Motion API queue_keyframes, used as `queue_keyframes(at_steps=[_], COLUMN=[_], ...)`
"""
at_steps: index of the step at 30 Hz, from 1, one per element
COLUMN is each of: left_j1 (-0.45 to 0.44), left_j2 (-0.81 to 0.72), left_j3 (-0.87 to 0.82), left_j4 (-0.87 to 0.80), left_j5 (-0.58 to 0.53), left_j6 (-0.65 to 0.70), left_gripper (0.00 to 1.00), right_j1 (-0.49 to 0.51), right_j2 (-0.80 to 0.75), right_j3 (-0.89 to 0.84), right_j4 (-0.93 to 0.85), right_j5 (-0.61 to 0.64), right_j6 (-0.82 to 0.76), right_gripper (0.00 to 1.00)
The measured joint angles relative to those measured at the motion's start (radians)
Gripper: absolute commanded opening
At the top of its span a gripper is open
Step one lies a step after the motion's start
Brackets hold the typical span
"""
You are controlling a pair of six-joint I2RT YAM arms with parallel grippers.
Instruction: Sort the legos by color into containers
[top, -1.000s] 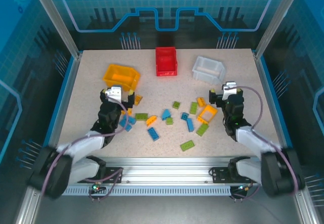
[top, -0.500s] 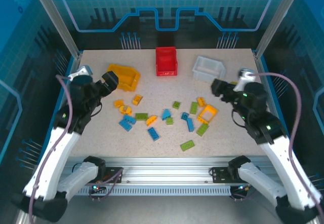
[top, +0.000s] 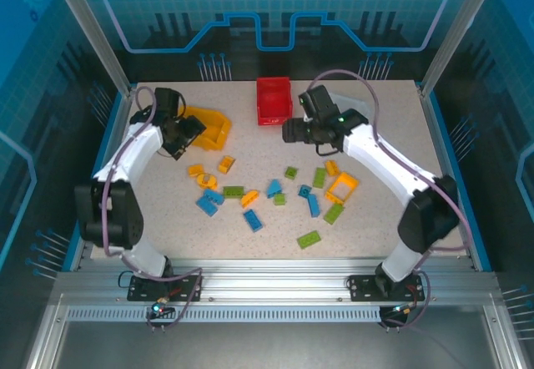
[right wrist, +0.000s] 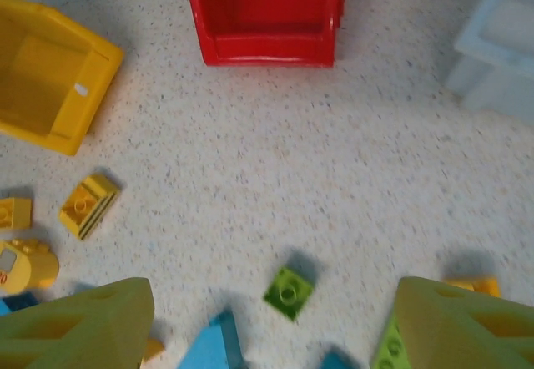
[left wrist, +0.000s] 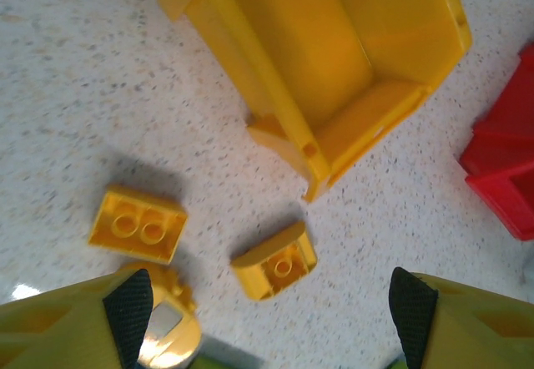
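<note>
The legos (top: 253, 220) all lie loose on the counter (top: 392, 219), scattered in a band across its middle, nearer the arms than the bins. As far as the pictures show, sorting has not started. The yellow bin (left wrist: 334, 60) stands at the far left with its inside bare. The red bin (right wrist: 265, 10), at the far middle, is bare as well. The white bin (right wrist: 501, 43) sits to the right of the red one, and its inside cannot be made out. Every brick is therefore judged left to do.

The bricks are small and glossy, with raised round studs. They are blue, green and yellow-orange, mixed together and not grouped by colour. Near the yellow bin lie a two-stud yellow brick (left wrist: 138, 223) and a sloped yellow piece (left wrist: 274, 260) with one stud. Toward the middle sits a one-stud green brick (right wrist: 289, 292). Further right lies an orange frame piece (top: 342, 187), open in its centre, and a long green brick (top: 309, 239) lies nearest the arms.

The left pincer (left wrist: 271, 306) hangs above the yellow pieces just beside the yellow bin. Its jaws are spread wide, with nothing between them. The right pincer (right wrist: 275, 319) hovers over the counter on the near side of the red bin. It is likewise spread wide and holds nothing.
</note>
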Motion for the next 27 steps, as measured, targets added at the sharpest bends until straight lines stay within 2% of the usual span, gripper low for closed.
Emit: queue_keyframes(at_steps=[6, 14, 22, 27], left_j1=[0.008, 0.012, 0.014, 0.014], left_j2=[0.177, 0.239, 0.271, 0.296], left_j3=[0.119, 0.135, 0.147, 0.166], left_j4=[0.008, 0.008, 0.024, 0.029], left_j5=[0.010, -0.022, -0.059, -0.073], left_j6=[0.000, 0.005, 0.047, 0.088], left_gripper=[0.76, 0.71, 0.53, 0.41], right_j1=[-0.060, -0.109, -0.144, -0.162], right_j2=[0.248, 0.530, 0.788, 0.900], right_j3=[0.229, 0.538, 0.874, 0.992], right_j4=[0.003, -0.027, -0.081, -0.097], right_j5=[-0.032, -0.058, -0.070, -0.077], right_j6=[-0.021, -0.036, -0.052, -0.059], right_gripper=[0.76, 0.74, 0.68, 0.63])
